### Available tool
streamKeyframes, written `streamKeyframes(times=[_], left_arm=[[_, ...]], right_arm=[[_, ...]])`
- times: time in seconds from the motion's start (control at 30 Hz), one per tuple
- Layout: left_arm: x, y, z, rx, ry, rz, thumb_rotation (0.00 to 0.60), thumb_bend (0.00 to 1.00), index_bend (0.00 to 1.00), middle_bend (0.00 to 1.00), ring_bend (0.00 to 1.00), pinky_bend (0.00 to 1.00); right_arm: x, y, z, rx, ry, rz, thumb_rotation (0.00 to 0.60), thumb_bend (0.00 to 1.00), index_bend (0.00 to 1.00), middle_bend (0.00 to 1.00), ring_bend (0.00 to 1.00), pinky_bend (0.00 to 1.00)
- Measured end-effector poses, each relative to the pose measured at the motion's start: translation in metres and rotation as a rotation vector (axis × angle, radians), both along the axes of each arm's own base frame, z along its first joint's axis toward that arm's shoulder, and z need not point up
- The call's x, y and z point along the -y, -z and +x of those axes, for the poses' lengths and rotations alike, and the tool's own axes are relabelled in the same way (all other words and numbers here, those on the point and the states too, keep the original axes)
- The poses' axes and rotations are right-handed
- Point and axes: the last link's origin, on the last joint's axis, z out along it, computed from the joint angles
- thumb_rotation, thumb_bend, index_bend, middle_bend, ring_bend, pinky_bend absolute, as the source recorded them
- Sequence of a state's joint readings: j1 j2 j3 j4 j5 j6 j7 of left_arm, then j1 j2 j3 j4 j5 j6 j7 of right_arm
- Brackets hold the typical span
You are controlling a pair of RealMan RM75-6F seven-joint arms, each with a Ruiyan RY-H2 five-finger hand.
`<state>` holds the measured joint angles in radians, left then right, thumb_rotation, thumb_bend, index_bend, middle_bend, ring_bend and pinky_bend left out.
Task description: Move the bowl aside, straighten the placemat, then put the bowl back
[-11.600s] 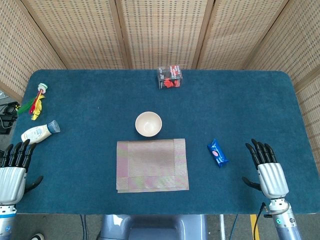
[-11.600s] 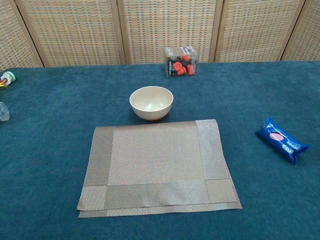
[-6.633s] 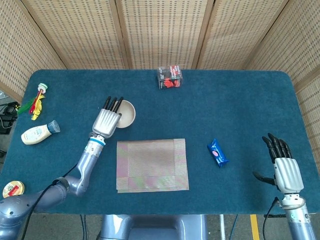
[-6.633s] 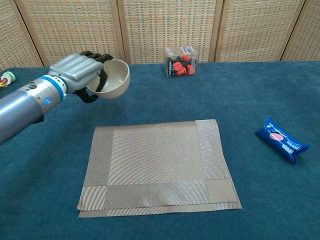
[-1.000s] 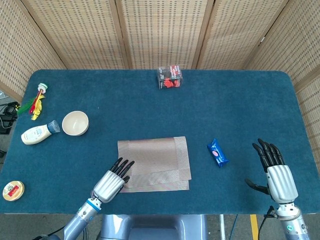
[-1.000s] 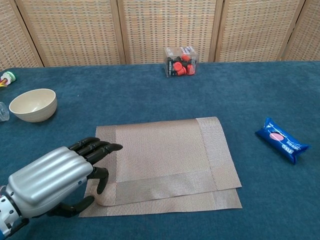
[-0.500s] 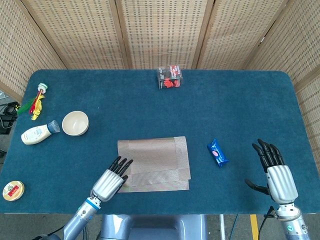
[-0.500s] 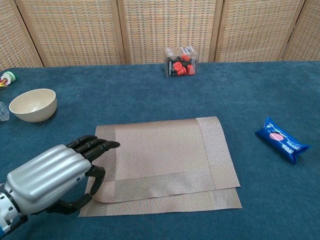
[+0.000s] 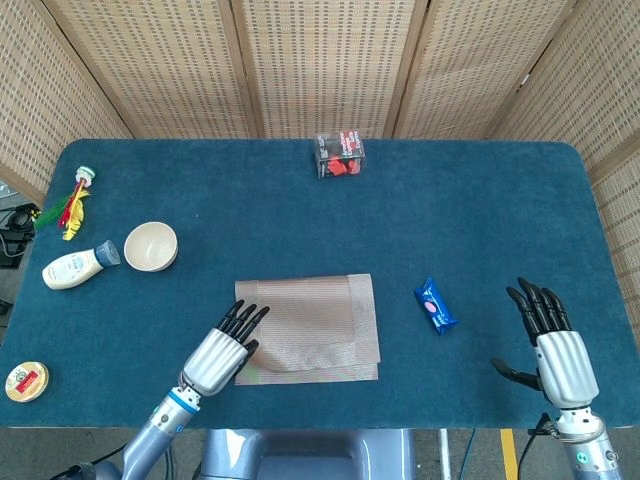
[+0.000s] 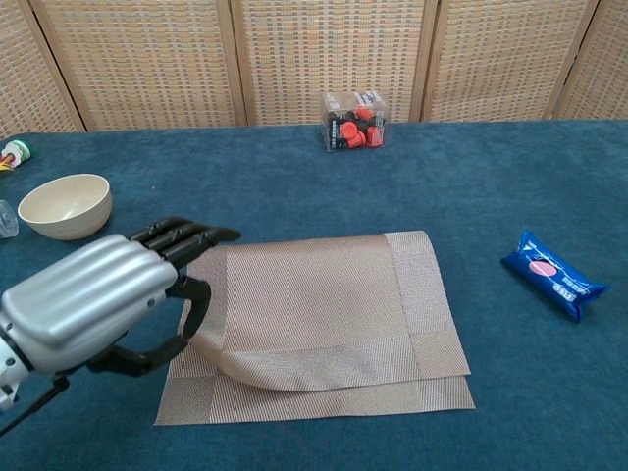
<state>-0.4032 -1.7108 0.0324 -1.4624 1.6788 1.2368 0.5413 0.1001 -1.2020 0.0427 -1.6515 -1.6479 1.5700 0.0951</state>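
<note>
Lifting placemat [image 10: 324, 304] edge, left hand [image 10: 93, 299]

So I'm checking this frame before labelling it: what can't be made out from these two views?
- Left hand on the placemat: chest view, its back hides whether the fingers pinch the lifted layer.
- Bottle: chest view, cut off by the left edge.
- Right hand: outside the chest view.
- Clear box contents: head view, too small to identify.
- Round tin label: head view, too small to read.

left hand [image 10: 98, 299] hides the placemat's [image 10: 324, 304] near-left corner.
</note>
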Motion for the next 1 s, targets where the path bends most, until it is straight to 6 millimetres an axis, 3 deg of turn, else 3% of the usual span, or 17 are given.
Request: streamKeyframes(times=[0.2, 0.63, 0.87, 1.0], left_arm=[[-0.035, -0.029, 0.025, 0.037, 0.014, 0.080, 0.600, 0.58, 0.60, 0.00, 0.00, 0.00], [-0.146, -0.080, 0.081, 0.054, -0.083, 0.229, 0.600, 0.57, 0.58, 0.00, 0.00, 0.00], [-0.194, -0.080, 0.076, -0.006, -0.182, 0.284, 0.600, 0.57, 0.58, 0.00, 0.00, 0.00], [-0.212, -0.073, 0.069, -0.064, -0.212, 0.317, 0.600, 0.57, 0.55, 0.00, 0.00, 0.00]], right_arm=[[0.002, -0.002, -0.003, 0.000, 0.012, -0.007, 0.600, 0.17, 0.00, 0.00, 0.00, 0.00], [0.011, -0.001, -0.013, -0.016, 0.064, -0.005, 0.600, 0.17, 0.00, 0.00, 0.00, 0.00], [0.020, 0.003, -0.021, -0.032, 0.104, 0.000, 0.600, 0.17, 0.00, 0.00, 0.00, 0.00], [0.022, 0.003, -0.022, -0.035, 0.107, -0.005, 0.600, 0.17, 0.00, 0.00, 0.00, 0.00]])
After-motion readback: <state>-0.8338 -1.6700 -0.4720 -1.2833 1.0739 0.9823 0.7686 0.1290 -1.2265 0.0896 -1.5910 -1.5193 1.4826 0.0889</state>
